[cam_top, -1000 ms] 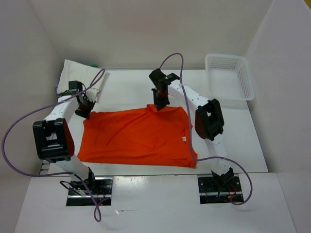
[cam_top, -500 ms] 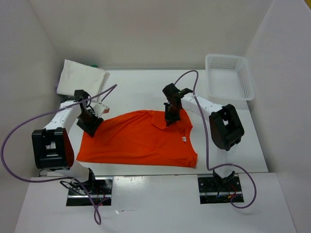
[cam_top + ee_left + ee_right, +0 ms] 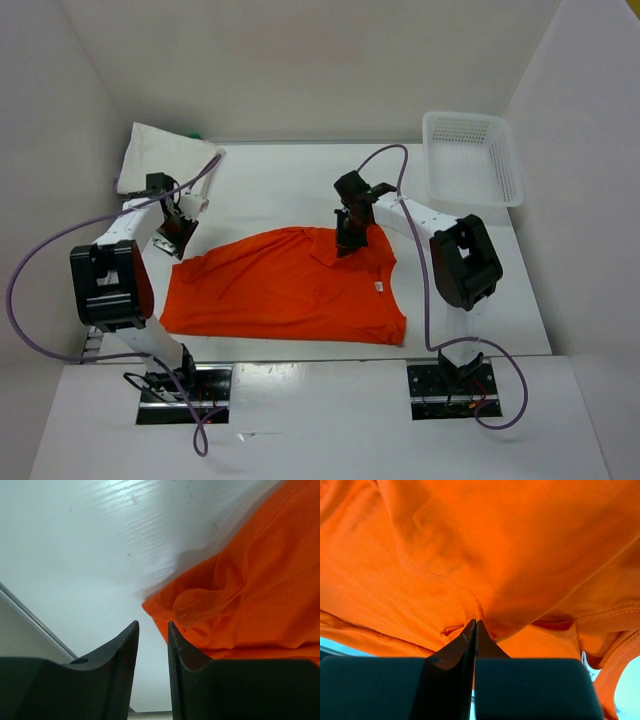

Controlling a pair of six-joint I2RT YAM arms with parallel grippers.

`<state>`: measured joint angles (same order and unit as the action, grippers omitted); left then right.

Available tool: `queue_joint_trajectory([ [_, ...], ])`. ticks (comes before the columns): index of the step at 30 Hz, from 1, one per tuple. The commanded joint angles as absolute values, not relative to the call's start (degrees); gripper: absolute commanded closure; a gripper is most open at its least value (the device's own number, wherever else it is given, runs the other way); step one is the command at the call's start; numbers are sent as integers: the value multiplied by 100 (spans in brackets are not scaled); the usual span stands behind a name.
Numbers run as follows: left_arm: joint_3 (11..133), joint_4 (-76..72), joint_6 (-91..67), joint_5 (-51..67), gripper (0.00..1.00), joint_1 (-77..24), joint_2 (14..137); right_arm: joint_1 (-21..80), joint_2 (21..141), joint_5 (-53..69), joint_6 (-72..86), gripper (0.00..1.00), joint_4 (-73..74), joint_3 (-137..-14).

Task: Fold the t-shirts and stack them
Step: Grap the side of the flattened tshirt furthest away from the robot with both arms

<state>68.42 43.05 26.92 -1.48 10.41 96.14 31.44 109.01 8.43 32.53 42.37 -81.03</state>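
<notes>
The orange-red t-shirt [image 3: 270, 295] lies spread across the middle of the table, its far edge pulled in towards the near side. My right gripper [image 3: 345, 243] is shut on a fold of that far edge near the collar; in the right wrist view the cloth [image 3: 520, 540] bunches at the closed tips [image 3: 476, 622]. My left gripper [image 3: 178, 238] hovers at the shirt's far-left corner, slightly open. Between its fingers [image 3: 152, 625] shows only bare table, with the orange corner [image 3: 200, 605] just beyond them. A folded white t-shirt [image 3: 165, 155] lies at the back left, a green scrap [image 3: 193, 133] peeking out behind it.
A white plastic mesh basket [image 3: 472, 157] stands at the back right. White walls close in the table on three sides. Purple cables loop above both arms. The arm bases are bolted at the near edge.
My left gripper dragged the shirt's left corner inward, let it go and drew back. The right gripper pulled the far edge nearer, then held still.
</notes>
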Motion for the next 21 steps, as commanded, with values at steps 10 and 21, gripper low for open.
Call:
queue_joint_trajectory([
  [10,6199,4157,2654,142,64,493,9545,3111,10811,879,3190,100,3929,-7849],
  [21,6073,5070,2882,343,68,378,8824,3111,10758,826,3190,100,3929,-7849],
])
